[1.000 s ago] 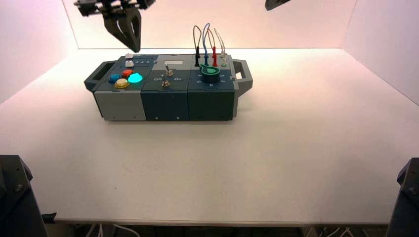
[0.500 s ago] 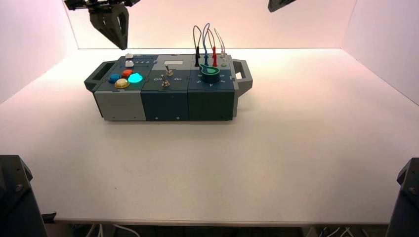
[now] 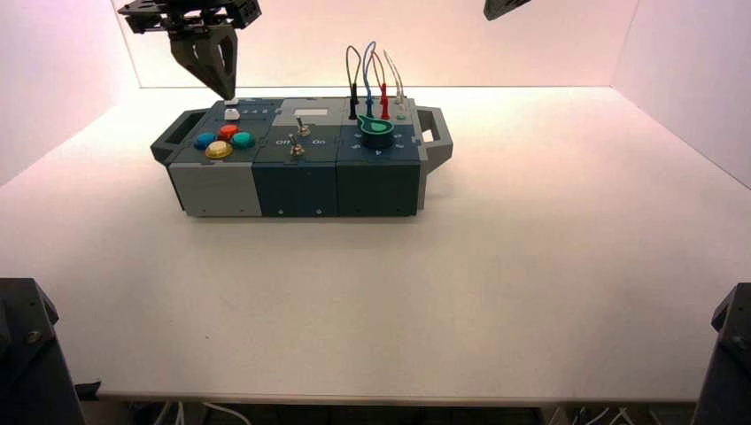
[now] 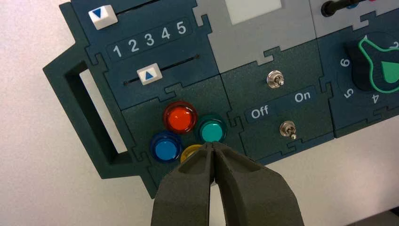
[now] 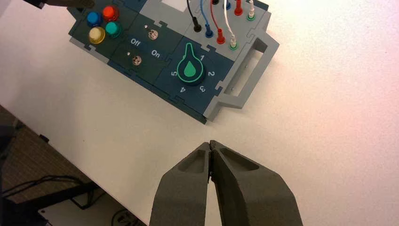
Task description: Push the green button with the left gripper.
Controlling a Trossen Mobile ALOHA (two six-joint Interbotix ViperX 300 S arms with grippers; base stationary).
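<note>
Now, in the high view, the green button (image 3: 243, 140), upper left of the frame, is unlit; it glowed before. The left pincer (image 3: 227, 97) is above the box (image 3: 296, 190). Left wrist view: pincer clenched, near the button; the press remains due. Right wrist view: right pincer (image 5: 210, 143) idles, clenched, over the bench (image 5: 324, 141).
</note>
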